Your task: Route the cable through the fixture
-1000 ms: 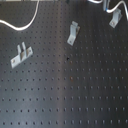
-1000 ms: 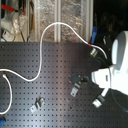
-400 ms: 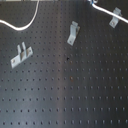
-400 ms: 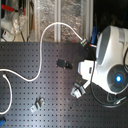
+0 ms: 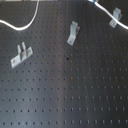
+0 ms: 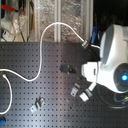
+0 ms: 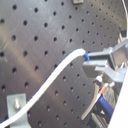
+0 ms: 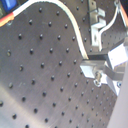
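Observation:
The cable (image 6: 47, 31) is a thin white cord. It loops from the second exterior view's left edge up over the black board and comes down to my gripper (image 6: 85, 45). In both wrist views the cable (image 7: 52, 80) (image 8: 75, 27) runs on through the fingertips of the gripper (image 7: 92, 60) (image 8: 95, 65), which is shut on it. The fixture (image 5: 116, 17) is a small grey bent clip at the first exterior view's top right, with a stretch of cable (image 5: 101, 7) just beside it. It is probably the dark clip (image 6: 66, 69) a short way from the gripper.
A two-pronged clip (image 5: 21, 55) (image 6: 37, 104) and a longer slanted clip (image 5: 73, 34) are bolted to the perforated board (image 5: 75, 95). A grey clip (image 8: 96, 17) stands beside the cable. The white arm (image 6: 117, 55) covers the second exterior view's right side.
The arm has moved toward the second exterior view's left and higher over the board, and the held cable has shifted a little left with it. The clips have not moved.

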Robot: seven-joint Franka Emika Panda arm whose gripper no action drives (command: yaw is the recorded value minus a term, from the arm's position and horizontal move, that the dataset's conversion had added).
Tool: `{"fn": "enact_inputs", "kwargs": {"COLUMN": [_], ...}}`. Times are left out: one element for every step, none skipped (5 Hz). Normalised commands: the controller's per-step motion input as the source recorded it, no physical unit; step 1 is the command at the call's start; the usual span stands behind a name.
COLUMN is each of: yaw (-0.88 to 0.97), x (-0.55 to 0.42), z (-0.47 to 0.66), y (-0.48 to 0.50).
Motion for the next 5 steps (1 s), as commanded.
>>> {"fn": "enact_inputs", "kwargs": {"yaw": [-0.64,-0.64,-0.58,-0.07,0.00], "x": [-0.062,-0.012,0.091,0.145,0.117], "z": [0.00,-0.01,-0.01,0.00,0.08], "y": [-0.472,-0.467,-0.422,-0.184,-0.095]}}
